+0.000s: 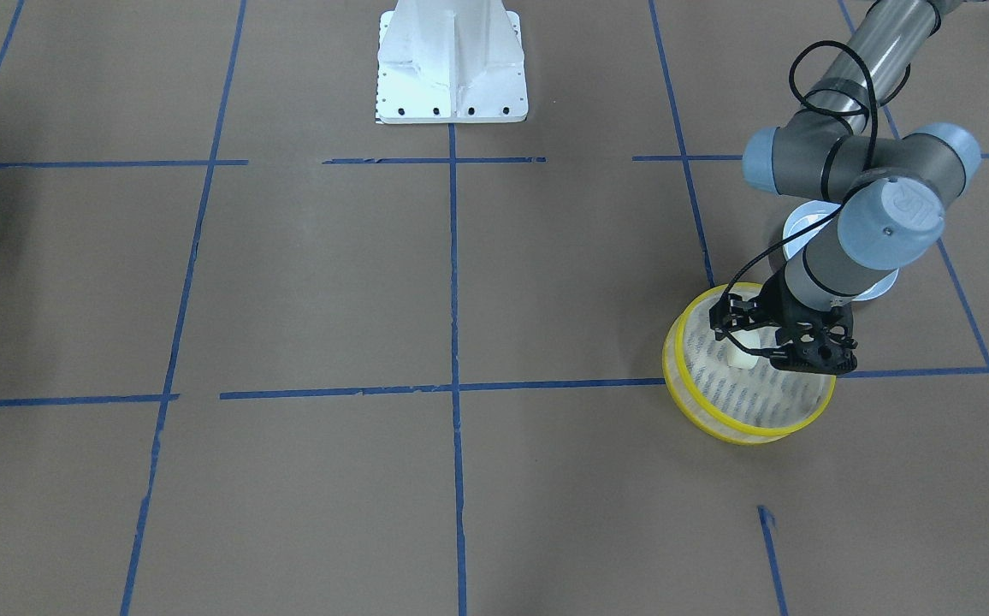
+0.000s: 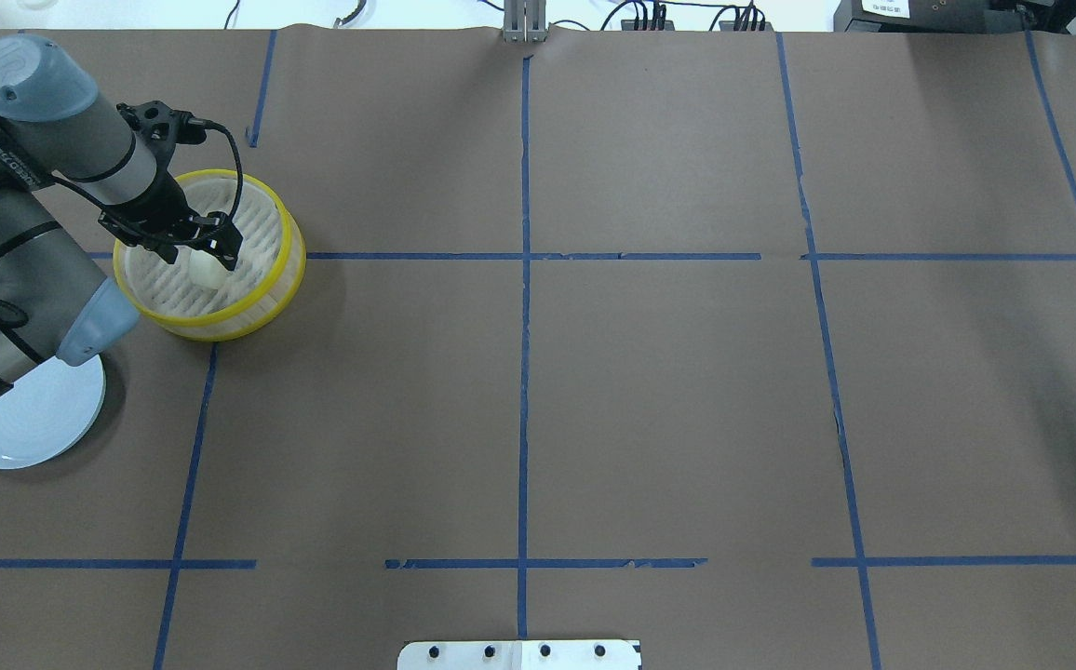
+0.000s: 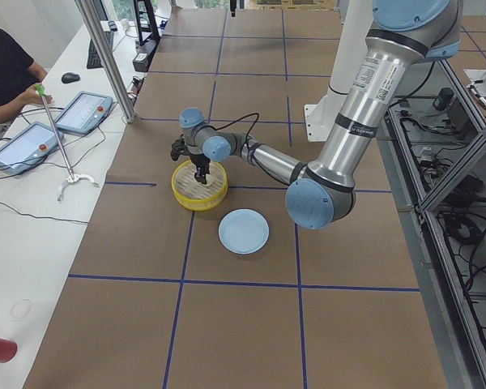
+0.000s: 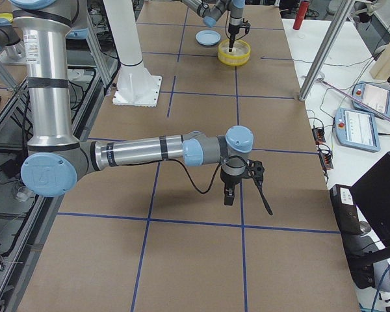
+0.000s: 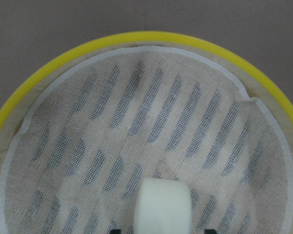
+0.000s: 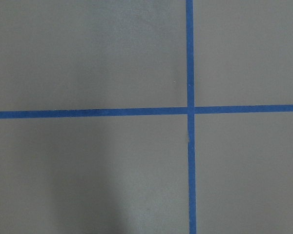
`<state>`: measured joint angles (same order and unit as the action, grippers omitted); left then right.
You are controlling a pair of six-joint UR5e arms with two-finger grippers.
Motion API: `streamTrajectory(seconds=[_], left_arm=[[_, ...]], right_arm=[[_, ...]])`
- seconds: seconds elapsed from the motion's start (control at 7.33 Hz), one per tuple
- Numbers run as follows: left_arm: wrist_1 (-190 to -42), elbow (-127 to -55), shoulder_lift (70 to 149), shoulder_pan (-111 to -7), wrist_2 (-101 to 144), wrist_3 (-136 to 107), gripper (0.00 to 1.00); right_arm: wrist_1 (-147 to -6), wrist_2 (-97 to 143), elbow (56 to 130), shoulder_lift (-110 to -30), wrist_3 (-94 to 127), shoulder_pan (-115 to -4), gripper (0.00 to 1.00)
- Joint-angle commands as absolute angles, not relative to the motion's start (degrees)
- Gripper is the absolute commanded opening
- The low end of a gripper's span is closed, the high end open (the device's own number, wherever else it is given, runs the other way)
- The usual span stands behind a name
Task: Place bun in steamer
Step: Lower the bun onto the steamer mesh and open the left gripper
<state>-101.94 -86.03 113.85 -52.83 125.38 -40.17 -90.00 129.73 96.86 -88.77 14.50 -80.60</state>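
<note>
The bun (image 5: 162, 207), a small cream-white lump, lies on the mesh bottom inside the steamer (image 5: 151, 38), a round basket with a yellow rim. My left gripper (image 2: 192, 261) hangs straight down into the steamer (image 2: 249, 321), open, with its fingertips (image 5: 210, 230) standing apart on either side of the bun (image 2: 206, 270). The front view shows the same: the left gripper (image 1: 764, 346) is over the bun (image 1: 743, 356) in the steamer (image 1: 717, 428). My right gripper (image 4: 229, 195) shows only in the exterior right view, low over bare table; I cannot tell whether it is open or shut.
A pale blue plate (image 2: 26, 428) lies beside the steamer on the robot's side, partly under the left arm, and also shows in the front view (image 1: 802, 227). Blue tape lines (image 6: 189, 109) cross the brown table. The robot's white base (image 1: 452, 68) stands at the table's edge.
</note>
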Motion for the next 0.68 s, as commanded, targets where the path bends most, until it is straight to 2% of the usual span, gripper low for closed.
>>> streamTrajectory(seconds=[0.0, 0.14, 0.41, 0.55], left_arm=[[-102.0, -86.6, 113.9, -52.8, 123.8, -40.4, 1.0], [-102.0, -88.4, 113.9, -53.1, 123.6, -40.3, 1.0], [-101.6, -98.6, 111.2, -55.5, 123.5, -39.7, 1.0], [-101.4, -101.2, 109.7, -56.8, 123.6, -39.7, 1.0]], right_arm=[[-90.0, 129.7, 96.9, -88.8, 14.5, -80.6, 1.0], [-90.0, 129.7, 96.9, -88.8, 14.5, -80.6, 1.0], [-90.0, 129.7, 96.9, -88.8, 14.5, -80.6, 1.0], [-90.0, 129.7, 96.9, -88.8, 14.5, -80.6, 1.0]])
